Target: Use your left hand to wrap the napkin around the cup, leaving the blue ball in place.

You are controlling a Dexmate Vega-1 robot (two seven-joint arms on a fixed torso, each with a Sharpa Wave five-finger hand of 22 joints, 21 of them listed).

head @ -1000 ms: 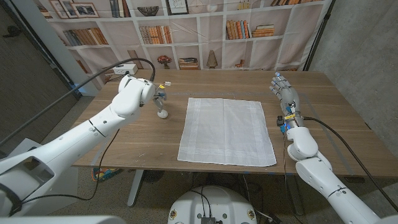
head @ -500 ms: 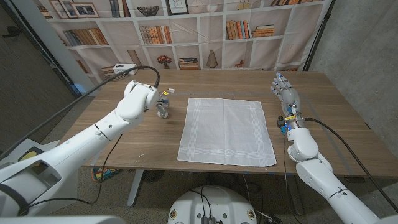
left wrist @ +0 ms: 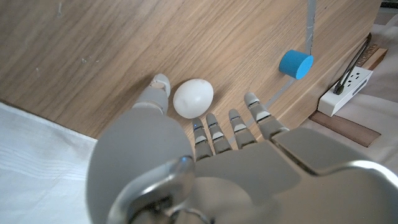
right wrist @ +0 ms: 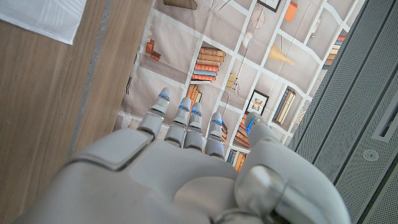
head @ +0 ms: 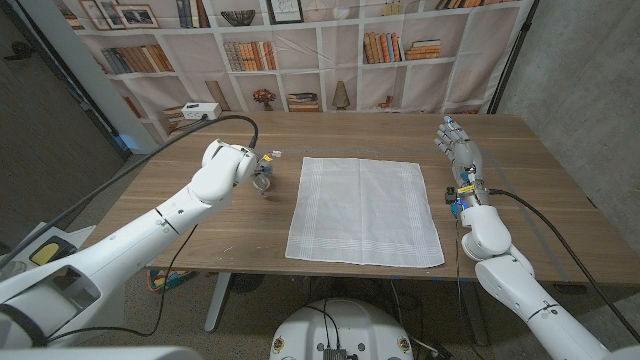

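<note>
- We see a white napkin (head: 365, 210) spread flat on the middle of the wooden table (head: 540, 180), its near edge close to the table's front edge.
- In the left wrist view a white egg-shaped thing (left wrist: 193, 98) lies on the bare wood just beside the napkin's edge, and we cannot tell what it is made of.
- In that same view a small blue cylinder (left wrist: 295, 64) shows on the table, near a white power strip (left wrist: 344, 90) with a black cable; we cannot say whether this is the task's ball.
- We cannot make out a cup anywhere on the table.
- Behind the table hangs a backdrop printed with bookshelves (head: 300, 45).
- Our left hand (head: 262, 172) hangs over the wood just off the napkin's left edge, near its far corner.
- In the left wrist view its fingers (left wrist: 214, 134) are spread apart and reach toward the white egg-shaped thing, with the thumb on one side of it and the others on the other side; nothing is gripped, and we cannot tell if any fingertip touches it.
- Our right hand (head: 458, 148) is held in the air to the right of the napkin, well apart from it, fingers straight and slightly parted, holding nothing.
</note>
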